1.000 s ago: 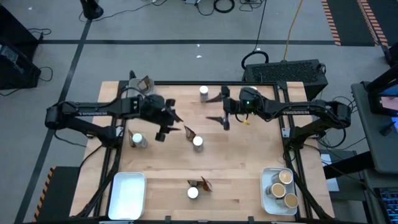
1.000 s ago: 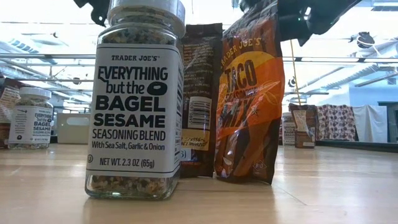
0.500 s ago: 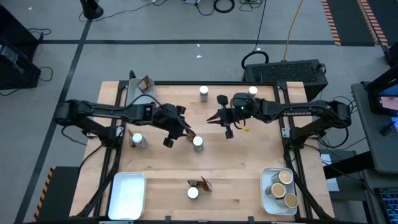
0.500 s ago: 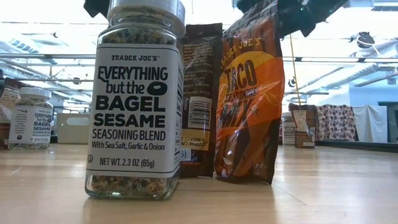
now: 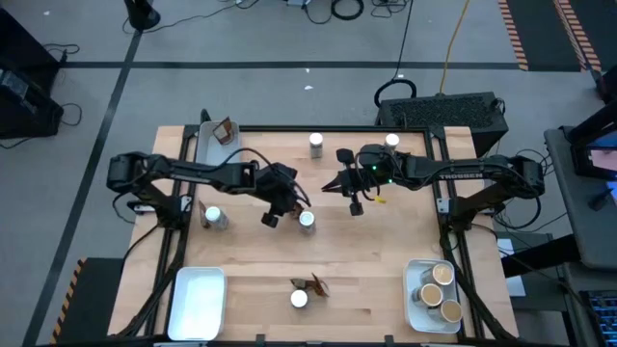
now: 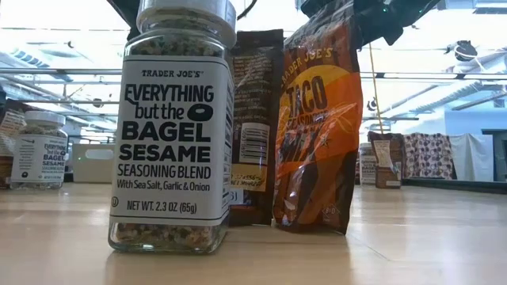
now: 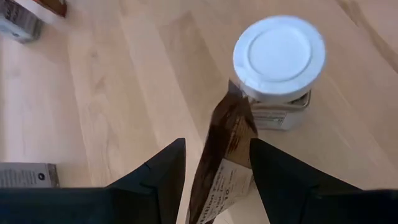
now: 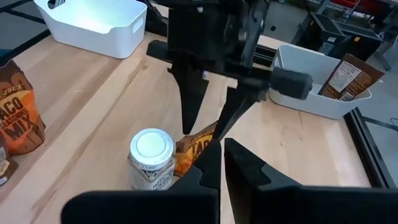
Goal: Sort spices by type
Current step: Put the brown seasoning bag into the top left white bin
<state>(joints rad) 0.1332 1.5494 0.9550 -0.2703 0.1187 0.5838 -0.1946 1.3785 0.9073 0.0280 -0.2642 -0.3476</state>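
Reaching further in toward mid-table than a second ago, the left gripper (image 5: 280,205) now straddles a dark sachet (image 7: 221,165), fingers (image 7: 155,177) parted on either side of it, and whether they actually press on it is hard to say from the wrist view. Starting at the left edge, a white-lidded jar (image 5: 212,216) stands beside a dark sachet, with an empty white tray (image 5: 198,302) down at the near corner and another tray (image 5: 212,145) at the far corner holding a sachet (image 5: 227,131). Just beside the left gripper sits a second white-lidded jar (image 5: 307,221), the straddled sachet leaning right against it. Near the front edge, a jar (image 5: 299,299) and two sachets (image 5: 316,284) stand together. Moving right, the right gripper (image 5: 355,200) hovers over the middle of the table with its jaws clenched on nothing. Far right, the tray (image 5: 416,301) at the near corner holds tan-lidded jars (image 5: 442,275).
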